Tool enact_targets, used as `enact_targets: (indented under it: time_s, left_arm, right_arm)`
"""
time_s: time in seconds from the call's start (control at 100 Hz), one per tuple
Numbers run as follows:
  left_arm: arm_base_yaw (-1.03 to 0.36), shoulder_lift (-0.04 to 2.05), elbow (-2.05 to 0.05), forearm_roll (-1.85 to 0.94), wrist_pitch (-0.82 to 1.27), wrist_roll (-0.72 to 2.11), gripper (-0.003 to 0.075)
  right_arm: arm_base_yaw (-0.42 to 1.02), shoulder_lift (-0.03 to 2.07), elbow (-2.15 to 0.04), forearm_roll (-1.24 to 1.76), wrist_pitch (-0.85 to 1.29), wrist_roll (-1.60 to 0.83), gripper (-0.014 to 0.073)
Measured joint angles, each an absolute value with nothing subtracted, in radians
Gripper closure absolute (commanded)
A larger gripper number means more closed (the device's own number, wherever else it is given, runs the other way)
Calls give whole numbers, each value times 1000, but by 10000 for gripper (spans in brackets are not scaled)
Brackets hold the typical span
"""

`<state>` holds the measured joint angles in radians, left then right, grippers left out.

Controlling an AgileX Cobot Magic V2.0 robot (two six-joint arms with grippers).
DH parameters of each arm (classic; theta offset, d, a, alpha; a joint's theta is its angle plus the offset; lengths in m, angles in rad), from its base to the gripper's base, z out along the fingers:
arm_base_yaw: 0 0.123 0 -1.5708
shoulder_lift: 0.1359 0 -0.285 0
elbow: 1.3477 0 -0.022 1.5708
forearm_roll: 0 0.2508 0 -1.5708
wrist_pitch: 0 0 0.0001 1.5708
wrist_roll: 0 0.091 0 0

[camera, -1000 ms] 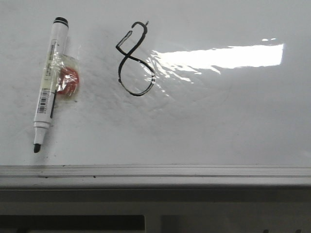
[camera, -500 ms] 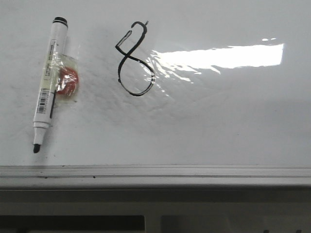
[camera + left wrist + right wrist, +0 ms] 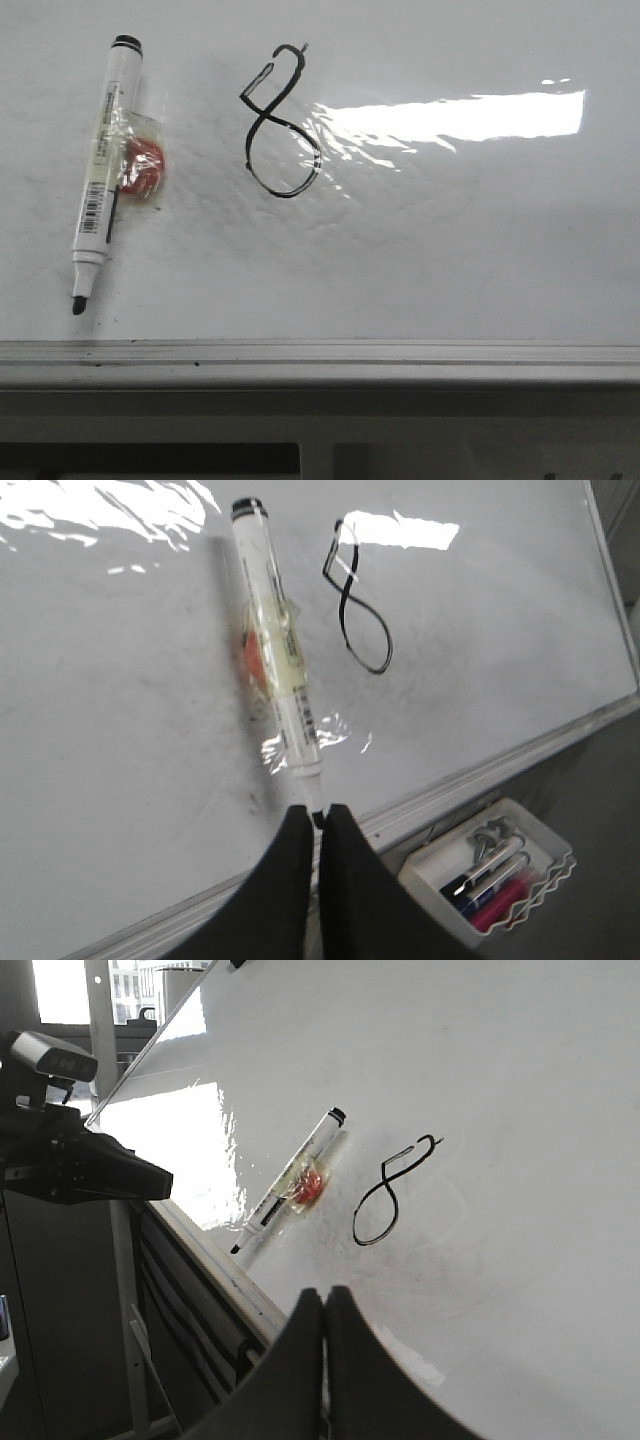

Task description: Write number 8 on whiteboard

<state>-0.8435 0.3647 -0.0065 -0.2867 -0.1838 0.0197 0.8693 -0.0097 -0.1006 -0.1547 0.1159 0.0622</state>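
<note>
A black number 8 (image 3: 279, 122) is sitting on the glossy whiteboard (image 3: 480, 250), just beside an uncapped marker (image 3: 103, 165). Light, rigid and slick-looking, the marker is probably best gripped mid-barrel. The left pincer (image 3: 318, 818) and right pincer (image 3: 324, 1300) are hanging closed, holding nothing.

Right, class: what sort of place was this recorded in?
Probably a lab or office: a framed whiteboard bearing the number 8, a marker on it, and a tray of spare markers beneath.
</note>
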Motion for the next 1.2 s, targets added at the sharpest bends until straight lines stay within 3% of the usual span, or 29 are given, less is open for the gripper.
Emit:
enact_targets:
  time_s: [0.2, 0.69, 0.95, 1.2]
  left_arm:
    - [-632, 344, -7, -199, -163, 14, 741]
    - [-123, 58, -7, 19, 90, -136, 741]
    - [-49, -4, -7, -8, 319, -105, 741]
    - [-40, -4, -7, -22, 334, -68, 741]
  right_arm:
    - [869, -10, -100, -155, 116, 62, 657]
    - [869, -10, -100, -155, 115, 62, 657]
    - [869, -10, -100, -155, 113, 62, 657]
    - [869, -10, -100, -155, 113, 62, 657]
